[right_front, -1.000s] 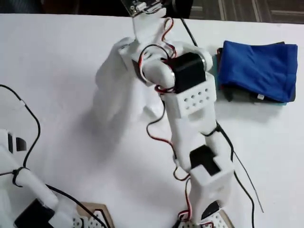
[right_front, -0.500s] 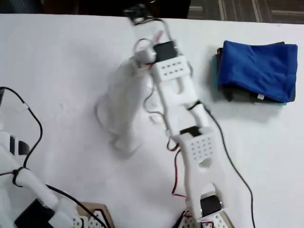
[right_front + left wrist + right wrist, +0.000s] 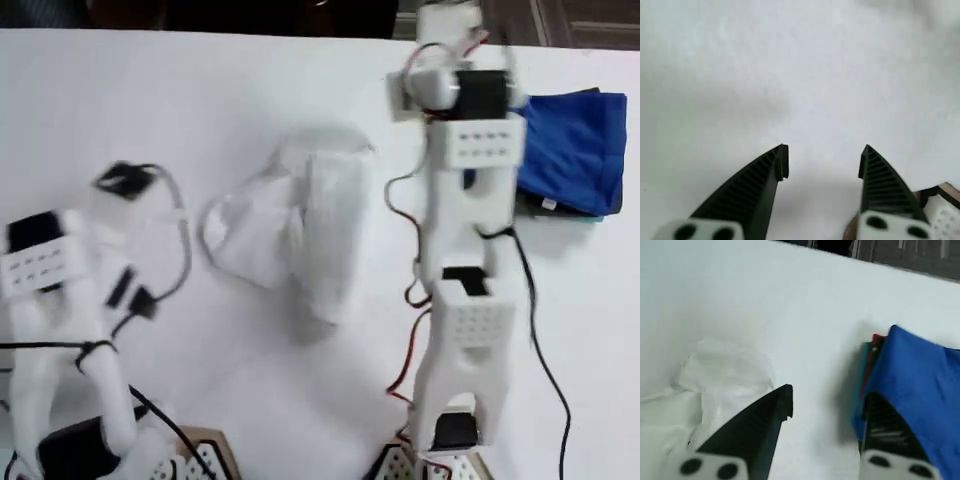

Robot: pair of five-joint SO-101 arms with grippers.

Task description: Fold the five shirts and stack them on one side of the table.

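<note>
A white shirt (image 3: pixel 300 225) lies crumpled and partly folded in the middle of the white table (image 3: pixel 150 100); it also shows in the right wrist view (image 3: pixel 715 385). A stack of folded shirts with a blue one on top (image 3: pixel 565 150) sits at the table's right side (image 3: pixel 920 385). My right arm (image 3: pixel 470 250) stretches toward the far edge between the white shirt and the stack. Its gripper (image 3: pixel 827 405) is open and holds nothing, above bare table beside the stack. My left arm (image 3: pixel 40 270) stands at the left, its gripper (image 3: pixel 822 162) open over bare table.
Cables (image 3: pixel 170 250) trail from the left arm near the white shirt. Wooden arm bases (image 3: pixel 200 455) sit at the near edge. A dark floor lies beyond the far table edge (image 3: pixel 900 255). Bare table stretches left of the white shirt.
The right arm has swung from over the white shirt to the right, beside the stack. The shirt now lies lower and spread on the table. The left arm has risen into view.
</note>
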